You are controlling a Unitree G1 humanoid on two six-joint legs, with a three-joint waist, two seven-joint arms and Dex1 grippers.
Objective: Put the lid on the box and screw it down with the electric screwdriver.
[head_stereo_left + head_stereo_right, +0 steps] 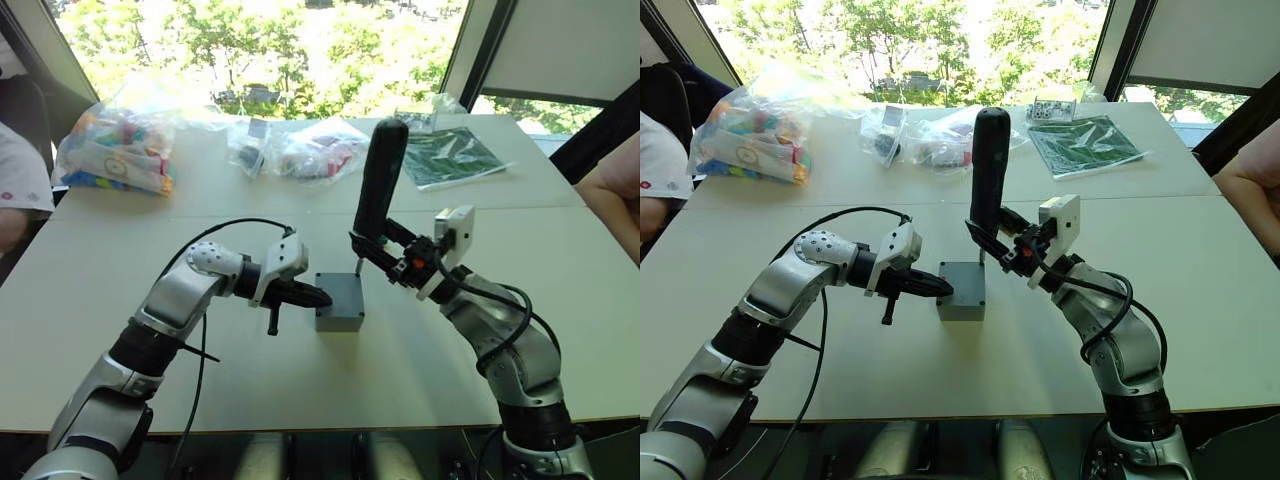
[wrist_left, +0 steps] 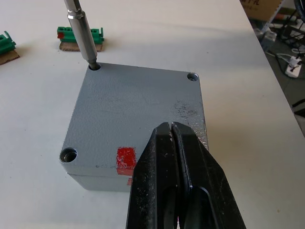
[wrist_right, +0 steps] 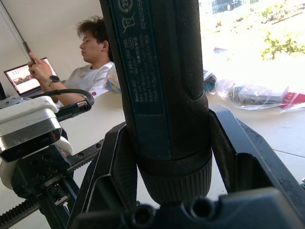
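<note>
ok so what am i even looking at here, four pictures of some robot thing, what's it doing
It's a two-armed robot at a white table. Two pictures come from cameras on its head, looking down over its arms; the other two come from a camera on each wrist.

The right gripper holds an electric screwdriver upright, its metal bit set into a corner hole of the lid, which already sits on the grey box. The left gripper, fingers shut, presses on the lid near its red mark.

Farther back lie plastic bags of parts and a green mat. People sit at the table's edges.
</note>
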